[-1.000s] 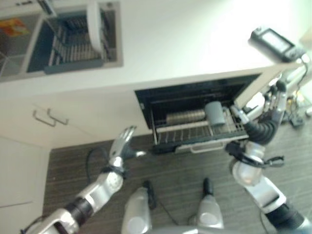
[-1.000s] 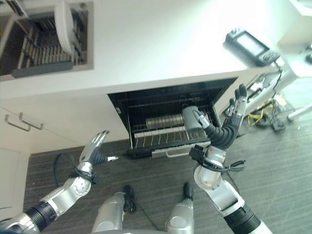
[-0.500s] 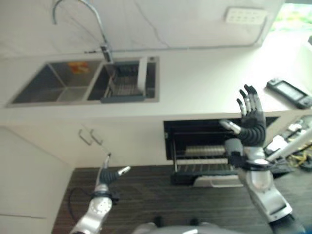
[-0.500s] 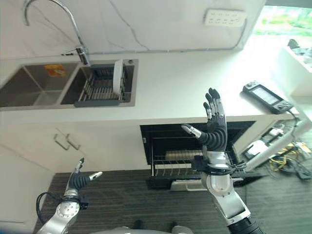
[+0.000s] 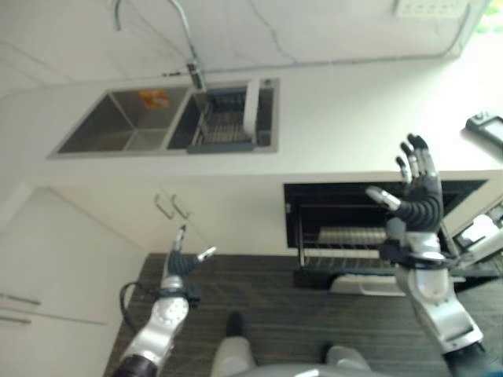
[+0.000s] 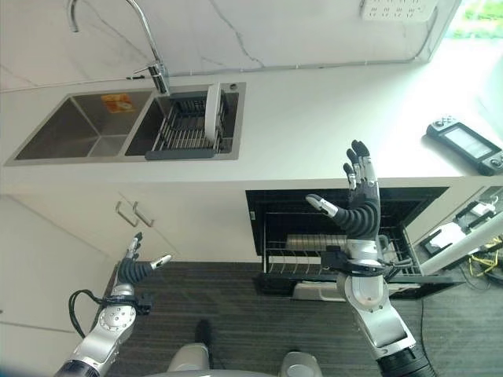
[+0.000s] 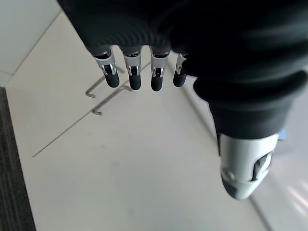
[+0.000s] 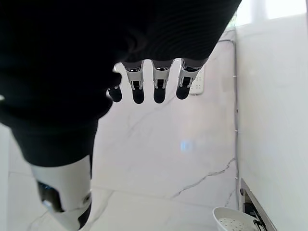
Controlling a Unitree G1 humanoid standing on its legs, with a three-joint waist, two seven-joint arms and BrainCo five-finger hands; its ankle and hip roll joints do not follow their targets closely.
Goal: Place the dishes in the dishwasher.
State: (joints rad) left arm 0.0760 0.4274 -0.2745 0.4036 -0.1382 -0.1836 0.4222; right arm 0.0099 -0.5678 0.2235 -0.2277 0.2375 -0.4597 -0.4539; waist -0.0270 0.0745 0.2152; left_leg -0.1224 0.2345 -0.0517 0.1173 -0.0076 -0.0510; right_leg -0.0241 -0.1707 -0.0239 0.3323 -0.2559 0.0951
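One white colander (image 6: 211, 115) is standing on edge in the dish rack (image 6: 185, 133) that is sitting in the right basin of the steel sink (image 6: 71, 137), just below the curved tap (image 6: 149, 39). It is perforated and upright, propped between the rack's wires, probably left there to drain, and nothing is touching it. Down under the white counter (image 6: 314, 126) the dishwasher (image 6: 346, 228) is hanging open, its lower rack (image 6: 314, 263) pulled out with a row of plates (image 6: 313, 243) already slotted in. That looks like where the sink colander is headed. Right hand (image 6: 357, 206) is rising in front of that opening, palm forward, fingers straight and spread, thumb out to the side, gripping nothing. Left hand (image 6: 135, 269) is hovering low over the dark striped floor (image 6: 228, 314), beside the cabinet doors (image 6: 94, 236) with their bar handles (image 6: 134, 214), fingers relaxed and empty too. Judging by this, the colander is well apart from both hands, so a reach up to the sink comes next.
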